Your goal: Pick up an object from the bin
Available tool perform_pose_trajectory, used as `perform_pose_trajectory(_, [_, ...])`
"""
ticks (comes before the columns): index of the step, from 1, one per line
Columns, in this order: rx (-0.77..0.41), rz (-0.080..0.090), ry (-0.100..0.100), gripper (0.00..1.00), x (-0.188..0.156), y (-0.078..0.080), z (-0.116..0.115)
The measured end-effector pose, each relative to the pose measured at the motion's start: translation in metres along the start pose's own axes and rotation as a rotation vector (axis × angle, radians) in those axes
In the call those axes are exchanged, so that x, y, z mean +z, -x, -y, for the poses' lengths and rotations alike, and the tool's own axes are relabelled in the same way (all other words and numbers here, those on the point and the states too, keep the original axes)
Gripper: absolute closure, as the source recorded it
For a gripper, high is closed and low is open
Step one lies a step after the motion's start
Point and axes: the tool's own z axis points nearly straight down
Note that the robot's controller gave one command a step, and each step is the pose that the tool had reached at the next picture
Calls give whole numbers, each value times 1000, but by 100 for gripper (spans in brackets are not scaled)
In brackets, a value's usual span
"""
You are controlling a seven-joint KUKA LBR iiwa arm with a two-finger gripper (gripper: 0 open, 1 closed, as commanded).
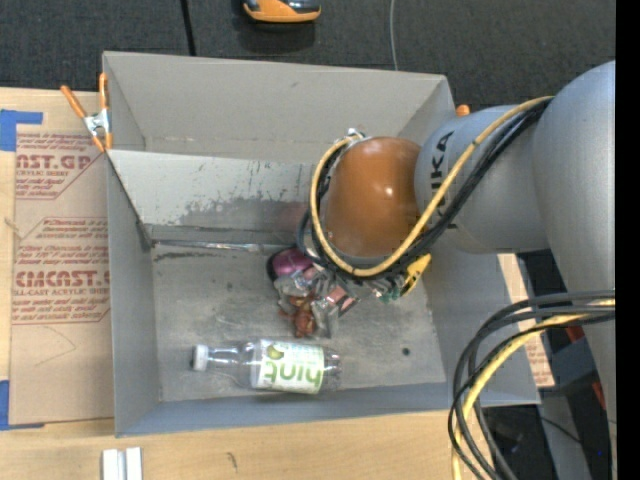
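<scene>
Okay, pincer (322,306) sits low on a small cluster in the bin (130,268), probably lined up to grab there; apart or together, cannot tell. Purple lump (290,262) just up-left of it, brown scrap (302,320) close below it, clear bottle (265,366) lying flat further below.

My count in the bin (130,298):
- 1 clear plastic bottle (262,365), white label with green lettering, lying flat at 6 o'clock.
- 1 purple rounded item (291,261), at 12 o'clock from the floor's centre.
- 1 brown-red small item (301,315) near centre, at 6 o'clock from the purple one.
- A clear crinkly bit (296,286) lies between those two. I can't tell if it's a separate piece.
</scene>
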Motion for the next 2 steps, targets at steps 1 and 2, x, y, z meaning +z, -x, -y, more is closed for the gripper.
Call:
perform_pose_trajectory(1, [0, 0, 0, 100, 0, 0, 0])
perform_pose_trajectory(2, [0, 0, 0, 100, 0, 0, 0])
